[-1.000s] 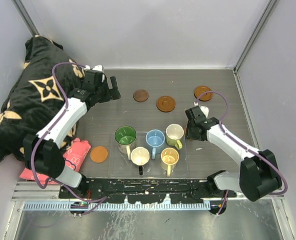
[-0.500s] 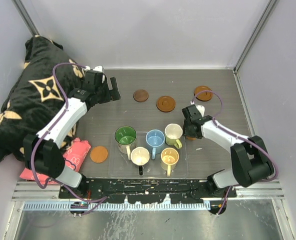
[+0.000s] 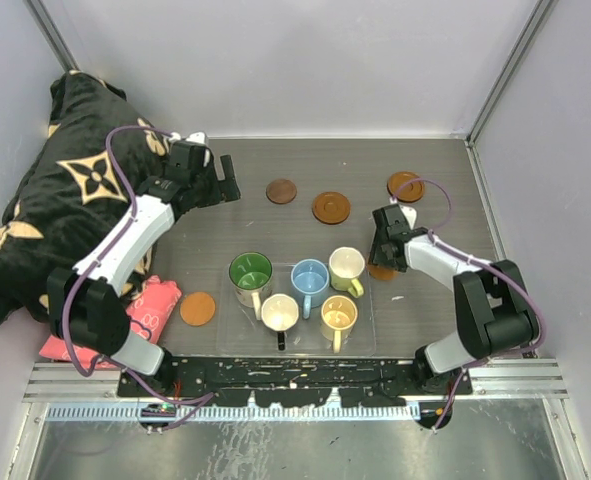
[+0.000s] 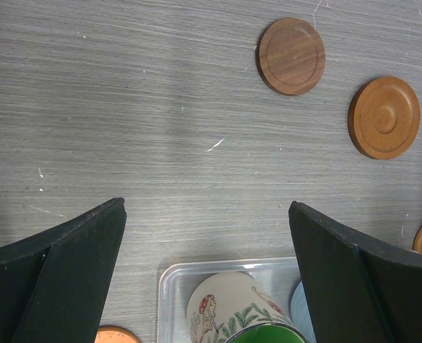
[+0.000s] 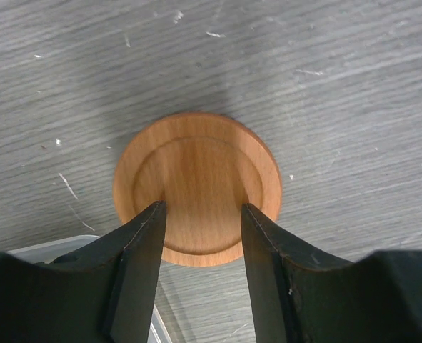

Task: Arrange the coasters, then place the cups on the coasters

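Directly beneath the part-open right end effector (image 5: 201, 207) lies 1 coaster (image 5: 196, 168), wider than its gap.

Grey wood-grain tabletop (image 3: 215, 240) is filling the enclosure floor, fine white scratches showing across it in the wrist views; pale, plain back wall (image 3: 295, 60) is rising behind it; left wall (image 3: 5, 60) and right wall (image 3: 565, 120) are closing the sides; aluminium struts (image 3: 512, 65) are running up the rear corners; black blanket with gold flower motifs (image 3: 35, 200) is lying heaped against the left wall; pink cloth (image 3: 155, 300) is poking out beneath it; slotted metal rail (image 3: 75, 378) is edging the near side; brushed steel sheet (image 3: 295, 445) is lying below it; light is falling soft and even, shadows faint.
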{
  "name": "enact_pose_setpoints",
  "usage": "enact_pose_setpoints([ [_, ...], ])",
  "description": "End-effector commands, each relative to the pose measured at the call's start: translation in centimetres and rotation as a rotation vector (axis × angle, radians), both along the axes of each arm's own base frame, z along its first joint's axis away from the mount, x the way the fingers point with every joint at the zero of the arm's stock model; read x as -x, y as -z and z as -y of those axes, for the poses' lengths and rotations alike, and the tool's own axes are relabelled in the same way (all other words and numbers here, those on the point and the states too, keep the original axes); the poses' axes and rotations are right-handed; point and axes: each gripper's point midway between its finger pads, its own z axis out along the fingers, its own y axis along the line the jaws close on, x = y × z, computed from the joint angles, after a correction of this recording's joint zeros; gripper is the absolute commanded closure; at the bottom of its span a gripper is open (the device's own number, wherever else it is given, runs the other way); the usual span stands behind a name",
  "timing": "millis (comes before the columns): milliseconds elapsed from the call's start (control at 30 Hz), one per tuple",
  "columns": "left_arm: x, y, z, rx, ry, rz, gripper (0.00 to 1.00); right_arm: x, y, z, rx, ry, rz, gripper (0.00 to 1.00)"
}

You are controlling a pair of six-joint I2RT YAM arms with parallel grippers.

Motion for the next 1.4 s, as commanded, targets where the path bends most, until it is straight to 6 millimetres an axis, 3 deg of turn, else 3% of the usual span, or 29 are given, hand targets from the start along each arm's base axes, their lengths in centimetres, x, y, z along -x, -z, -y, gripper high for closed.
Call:
enact_pose_setpoints([
  [0,-0.8,-1.7,0.3,0.005,0.001,0.041,0.02,-2.2,-1.1,-1.0,-0.030,-0.020,0.064,0.48],
  [233,-1.0,-1.6,0.2,-0.006,0.004,0.038,0.02,-3.0,-0.2,-1.3,-0.031,-0.019,0.051,0.47],
  [500,-1.2,-1.3,0.1,-0.018,0.003,0.031,0.02,-5.6,0.6,-1.7,-0.008,-0.007,0.044,0.47],
  [1033,-1.6,-1.1,0.1,-0.027,0.006,0.032,0.02,-13.1,1.2,-3.1,-0.020,-0.004,0.067,0.47],
  [1367,-2.3,-0.9,0.2,-0.044,0.005,0.020,0.02,-17.8,2.0,-1.6,-0.035,0.038,0.079,0.47],
])
